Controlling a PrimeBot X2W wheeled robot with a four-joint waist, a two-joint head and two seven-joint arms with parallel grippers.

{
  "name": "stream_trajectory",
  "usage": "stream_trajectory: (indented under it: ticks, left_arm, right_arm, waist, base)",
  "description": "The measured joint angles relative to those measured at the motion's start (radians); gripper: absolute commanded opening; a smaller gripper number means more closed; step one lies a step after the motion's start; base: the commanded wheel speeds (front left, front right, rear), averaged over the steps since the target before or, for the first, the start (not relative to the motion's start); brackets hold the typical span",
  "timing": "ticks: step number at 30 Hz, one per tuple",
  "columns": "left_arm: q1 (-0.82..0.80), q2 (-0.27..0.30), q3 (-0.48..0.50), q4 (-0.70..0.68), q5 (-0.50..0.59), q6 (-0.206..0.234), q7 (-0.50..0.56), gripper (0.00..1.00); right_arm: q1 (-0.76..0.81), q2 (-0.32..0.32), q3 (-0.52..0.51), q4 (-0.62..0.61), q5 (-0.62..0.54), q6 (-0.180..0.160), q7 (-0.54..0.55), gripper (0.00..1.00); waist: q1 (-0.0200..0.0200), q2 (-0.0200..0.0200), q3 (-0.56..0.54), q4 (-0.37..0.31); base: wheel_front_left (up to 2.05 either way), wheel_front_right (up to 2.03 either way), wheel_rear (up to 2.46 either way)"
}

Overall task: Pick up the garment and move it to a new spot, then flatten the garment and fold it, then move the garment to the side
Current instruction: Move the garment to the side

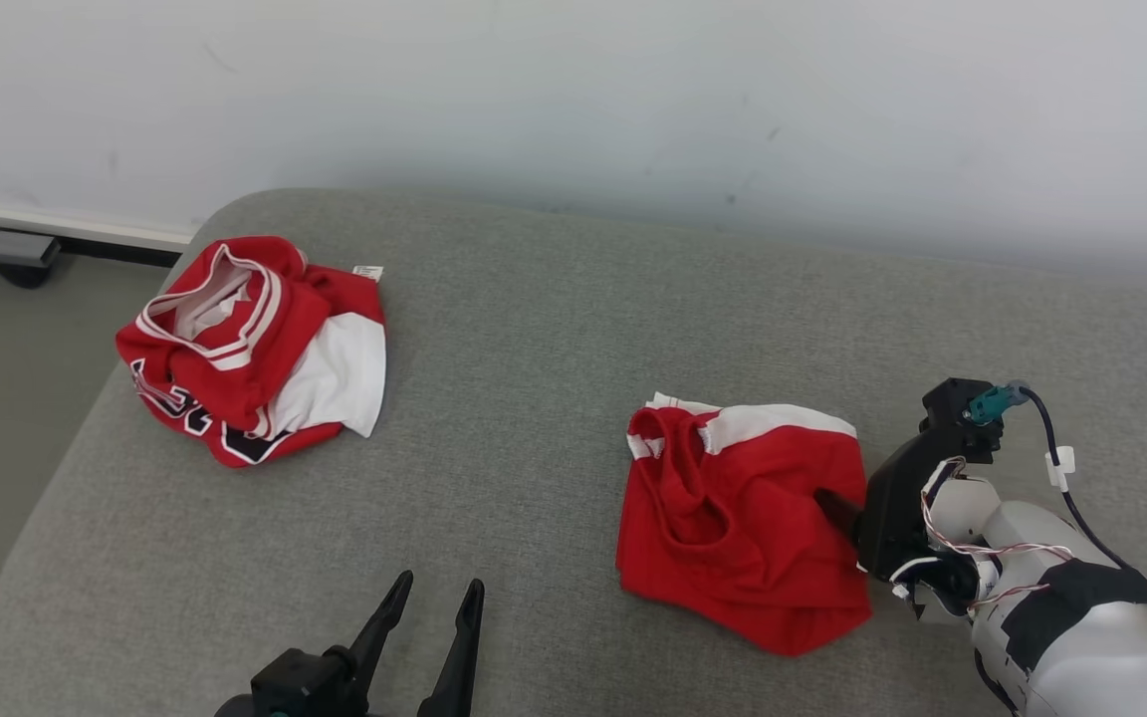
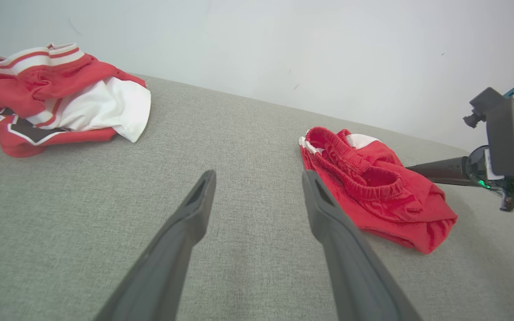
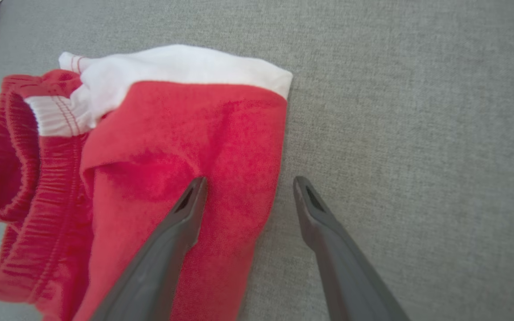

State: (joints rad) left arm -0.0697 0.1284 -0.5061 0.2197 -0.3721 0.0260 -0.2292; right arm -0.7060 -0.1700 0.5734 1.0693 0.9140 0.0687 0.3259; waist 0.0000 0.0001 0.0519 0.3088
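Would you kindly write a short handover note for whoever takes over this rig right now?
Left claw: open and empty, over the bare grey fabric cushion near its front edge.
Right claw: open, astride the right edge of the bunched red mesh shorts with a white panel. One finger is over the cloth and the other over the cushion. Nothing is gripped.
Crumpled red-and-white jersey: at the cushion's far left, untouched.
Done: only the approach to the shorts, which lie bunched, not flat.
Left: grasp the shorts, move them, flatten, fold, set aside.
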Motion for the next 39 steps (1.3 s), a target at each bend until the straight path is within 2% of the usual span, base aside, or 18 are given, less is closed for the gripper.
stream_trajectory:
  ticks: [6,10,11,12,13,14,28,39]
  left_arm:
    - [0.0,0.0,0.002,0.012,0.0,0.0,0.0,1.0]
    - [0.0,-0.004,0.002,0.021,-0.001,0.0,0.0,1.0]
    - [0.0,-0.004,0.004,0.023,-0.001,0.0,0.0,1.0]
    - [0.0,-0.004,0.005,0.024,-0.001,0.0,0.0,1.0]
    - [0.0,-0.004,0.006,0.025,-0.003,0.0,0.0,1.0]
    - [0.0,-0.005,0.007,0.026,-0.005,0.0,0.0,1.0]
    - [0.001,0.0,0.025,0.031,-0.007,0.002,-0.005,1.0]
    - [0.003,0.001,0.031,0.031,-0.007,0.003,-0.009,1.0]
  right_arm:
    - [-0.006,0.006,0.003,0.025,0.001,-0.016,0.029,1.0]
    - [-0.024,0.005,0.033,0.044,-0.004,-0.016,0.089,1.0]
    - [-0.026,0.005,0.037,0.049,-0.007,-0.016,0.101,0.94]
    - [-0.028,0.005,0.039,0.053,-0.007,-0.016,0.111,0.48]
    - [-0.03,0.005,0.04,0.054,-0.007,-0.016,0.118,0.21]
    - [-0.032,0.005,0.041,0.055,-0.008,-0.016,0.124,0.0]
    - [-0.051,0.016,0.038,0.051,-0.007,-0.002,0.113,0.0]
    - [-0.125,-0.048,0.062,0.033,-0.051,0.012,0.086,0.0]
  waist:
    - [0.0,0.0,0.008,0.031]
    - [0.0,0.0,0.014,0.045]
    - [0.0,0.0,0.014,0.047]
    - [0.0,0.0,0.014,0.048]
    - [0.0,0.0,0.013,0.049]
    - [0.0,-0.0001,0.013,0.049]
    - [0.0,0.0,0.002,0.012]
    - [0.0001,0.0,-0.003,-0.038]
  base:
    - [0.0,0.0,0.0]
    - [0.0,0.0,0.0]
    - [0.0,0.0,0.0]
    - [0.0,0.0,0.0]
    - [0.0,0.0,0.0]
    - [0.0,0.0,0.0]
    - [0.0,0.0,0.0]
    - [0.0,0.0,0.0]
